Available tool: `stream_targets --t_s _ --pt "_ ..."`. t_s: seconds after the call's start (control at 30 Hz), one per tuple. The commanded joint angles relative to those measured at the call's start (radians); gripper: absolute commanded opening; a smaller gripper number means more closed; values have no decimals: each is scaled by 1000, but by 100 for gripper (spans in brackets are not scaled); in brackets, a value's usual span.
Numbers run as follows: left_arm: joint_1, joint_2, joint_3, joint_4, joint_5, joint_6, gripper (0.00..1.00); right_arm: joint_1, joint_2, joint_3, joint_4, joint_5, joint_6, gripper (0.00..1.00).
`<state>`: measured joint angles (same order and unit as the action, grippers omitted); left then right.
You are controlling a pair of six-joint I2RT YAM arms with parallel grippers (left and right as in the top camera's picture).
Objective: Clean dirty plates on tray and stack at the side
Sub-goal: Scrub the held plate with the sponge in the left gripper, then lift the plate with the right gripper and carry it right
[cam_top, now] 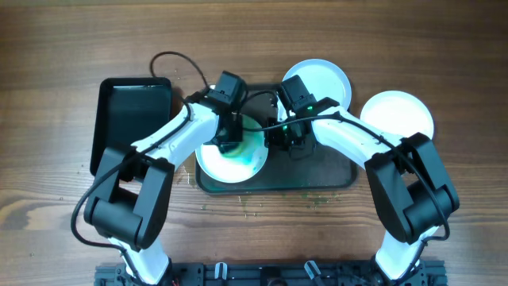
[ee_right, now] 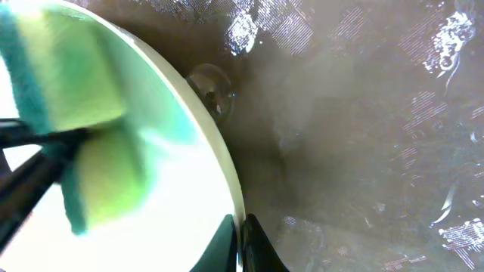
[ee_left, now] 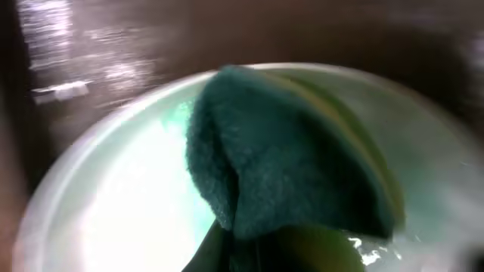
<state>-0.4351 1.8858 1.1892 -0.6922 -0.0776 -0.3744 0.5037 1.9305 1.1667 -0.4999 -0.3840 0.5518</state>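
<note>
A plate smeared with teal-green [cam_top: 238,165] lies on the left part of the dark grey tray [cam_top: 317,171]. My left gripper [cam_top: 228,143] is shut on a green and teal sponge [ee_left: 287,151] and presses it onto this plate [ee_left: 113,211]. My right gripper [cam_top: 274,137] is shut on the plate's right rim [ee_right: 219,151], one finger on each side [ee_right: 242,242]. The sponge [ee_right: 83,128] shows blurred in the right wrist view. A plain white plate [cam_top: 321,79] lies at the tray's back edge. Another plain plate [cam_top: 397,115] lies on the table to the right.
A smaller glossy black tray [cam_top: 131,119] lies on the table at the left. A black cable [cam_top: 178,59] loops behind it. Small green specks [cam_top: 262,205] lie on the wood in front of the grey tray. The tray's surface [ee_right: 363,151] looks wet.
</note>
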Motion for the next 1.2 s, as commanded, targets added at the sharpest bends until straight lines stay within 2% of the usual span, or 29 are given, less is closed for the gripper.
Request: stream_targets --t_s 0.0,0.07,0.1,0.13,0.2,0.27,0.43,0.53,0.57,0.63,0.67,0.7,0.77,0.83,0.9,1.03,1.17 --pt "14 8 -11 -101 -305 -133 4 -4 15 -4 -2 2 -1 4" --pt "14 8 -11 -151 -277 -136 4 -4 15 -4 -2 2 -2 4" --pt "14 8 -11 -202 -195 -129 4 -4 15 -4 -2 2 -2 4" --pt "14 8 -11 -232 -95 -80 4 -4 15 -4 -3 2 -2 5" --pt "14 8 -11 -267 235 102 4 -4 15 -4 -3 2 -3 4" --pt "13 8 -11 -265 466 189 4 -4 15 -4 -2 2 -3 4" --pt "14 8 -11 -93 586 152 4 -4 15 -4 -2 2 -2 4" --pt "14 8 -11 47 581 120 4 -4 15 -4 -2 2 -2 4" --pt "14 8 -11 85 528 115 4 -4 15 -4 -2 2 -2 4" --pt "14 8 -11 93 302 19 4 -4 15 -4 -2 2 -2 4" --pt "15 8 -11 69 90 -66 4 -4 15 -4 -2 2 -2 4" --pt "17 7 -11 40 -29 -120 4 -4 15 -4 -2 2 -2 4" --pt "30 6 -11 -49 -175 -186 4 -4 15 -4 -3 2 -2 4" --pt "43 6 -10 -122 -224 -215 4 -4 15 -4 -2 6 -2 4" --pt "51 0 5 -179 -213 -214 4 -4 15 -4 2 6 -1 4" --pt "52 -69 152 -350 -174 -210 4 -4 15 -4 2 24 1 4" --pt "52 -166 235 -400 -173 -210 4 -4 12 9 -8 56 8 4"
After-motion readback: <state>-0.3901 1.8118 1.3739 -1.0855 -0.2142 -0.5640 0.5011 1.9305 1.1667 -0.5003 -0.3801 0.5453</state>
